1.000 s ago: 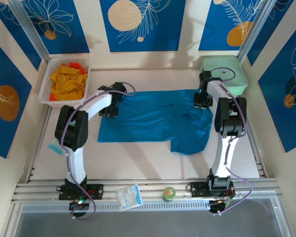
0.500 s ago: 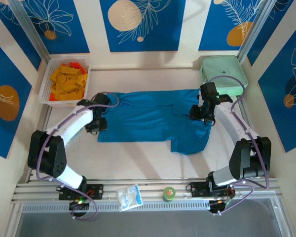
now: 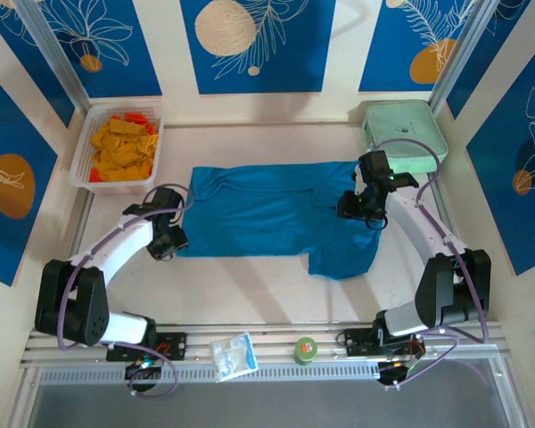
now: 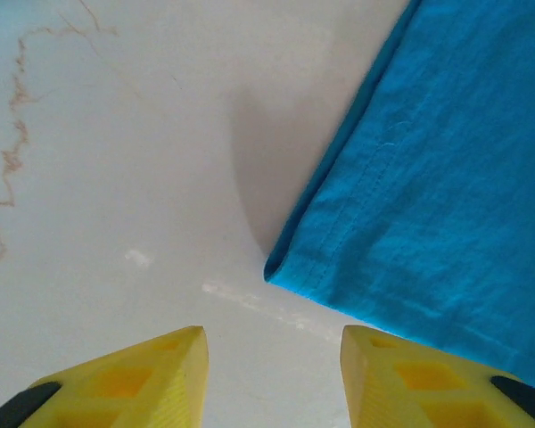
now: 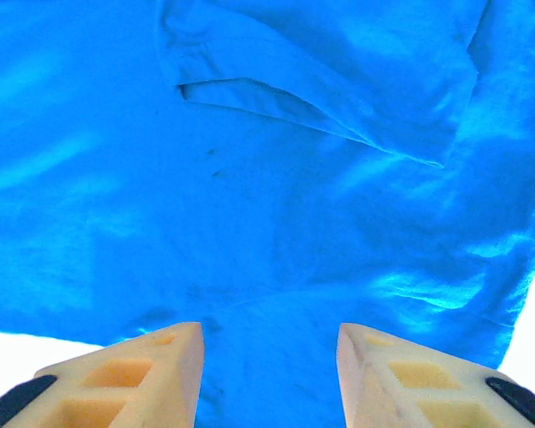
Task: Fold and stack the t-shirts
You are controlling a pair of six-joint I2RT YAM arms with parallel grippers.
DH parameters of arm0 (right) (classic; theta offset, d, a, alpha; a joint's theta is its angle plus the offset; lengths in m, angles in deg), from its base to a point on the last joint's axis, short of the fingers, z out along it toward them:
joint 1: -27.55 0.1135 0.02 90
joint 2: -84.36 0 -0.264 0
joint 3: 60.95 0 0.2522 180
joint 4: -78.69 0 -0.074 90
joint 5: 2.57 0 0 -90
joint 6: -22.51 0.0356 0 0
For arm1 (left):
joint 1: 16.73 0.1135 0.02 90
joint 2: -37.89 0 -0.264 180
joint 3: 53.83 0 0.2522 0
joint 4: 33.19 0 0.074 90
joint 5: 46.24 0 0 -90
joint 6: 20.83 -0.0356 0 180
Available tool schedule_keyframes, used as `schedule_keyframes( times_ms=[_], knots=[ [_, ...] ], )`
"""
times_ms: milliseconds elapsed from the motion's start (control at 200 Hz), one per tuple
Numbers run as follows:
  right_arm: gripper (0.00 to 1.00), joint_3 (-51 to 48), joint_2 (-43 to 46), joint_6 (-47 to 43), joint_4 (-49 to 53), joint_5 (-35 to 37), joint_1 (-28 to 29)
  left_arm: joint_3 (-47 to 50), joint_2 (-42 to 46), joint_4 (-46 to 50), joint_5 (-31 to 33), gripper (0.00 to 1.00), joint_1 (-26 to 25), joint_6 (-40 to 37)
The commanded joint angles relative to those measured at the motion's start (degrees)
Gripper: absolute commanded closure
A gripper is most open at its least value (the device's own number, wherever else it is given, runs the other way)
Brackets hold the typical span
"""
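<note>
Moved since earlier: left tool (image 3: 167,242) has swung from the far-left edge of the t-shirt (image 3: 267,214) down to its near-left corner; right tool (image 3: 355,207) has drawn back from beside the mint-green case (image 3: 408,134) to over the shirt's right part; the shirt lies as before.
Top view, t-shirt: teal-blue, spread flat across the middle of the surface (image 3: 250,285), with one flap reaching nearer at its right end.
Top view, left tool: low at the shirt's near-left corner, just beside the hem.
Top view, right tool: above the shirt's right part, near the case.
Top view, other things: white basket (image 3: 80,165) of orange and yellow cloths at far left; clear packet (image 3: 232,354) and small green roll (image 3: 304,349) by the near rail.
Left wrist, tool: yellow fingers (image 4: 143,379) spread apart with nothing between them, over bare surface.
Left wrist, t-shirt: hemmed corner just ahead of the gap, cloth running off to the right.
Right wrist, tool: pale yellow fingers (image 5: 134,374) spread apart, pinching nothing.
Right wrist, t-shirt: teal cloth beneath and ahead, one folded-over ridge further on; white surface at both lower corners.
</note>
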State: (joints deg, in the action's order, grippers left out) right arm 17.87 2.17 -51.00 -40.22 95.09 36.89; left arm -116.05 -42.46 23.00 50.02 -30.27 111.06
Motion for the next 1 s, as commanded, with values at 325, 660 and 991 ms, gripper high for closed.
schedule_keyframes(
  times_ms=[325,660,991],
  knots=[
    [0.54,-1.2,1.3,0.0,-0.3,-1.7,0.3,1.7,-5.6,-4.8,-3.0,0.54,1.8,3.0],
    [0.56,-1.2,2.0,-0.6,-0.2,-2.1,0.7,-1.1,-15.7,-9.4,-4.1,0.63,2.0,0.5],
    [0.55,3.2,16.8,-8.3,-3.8,-7.9,3.0,-9.4,-22.2,-9.5,-4.4,0.97,2.0,-4.2]
  ],
)
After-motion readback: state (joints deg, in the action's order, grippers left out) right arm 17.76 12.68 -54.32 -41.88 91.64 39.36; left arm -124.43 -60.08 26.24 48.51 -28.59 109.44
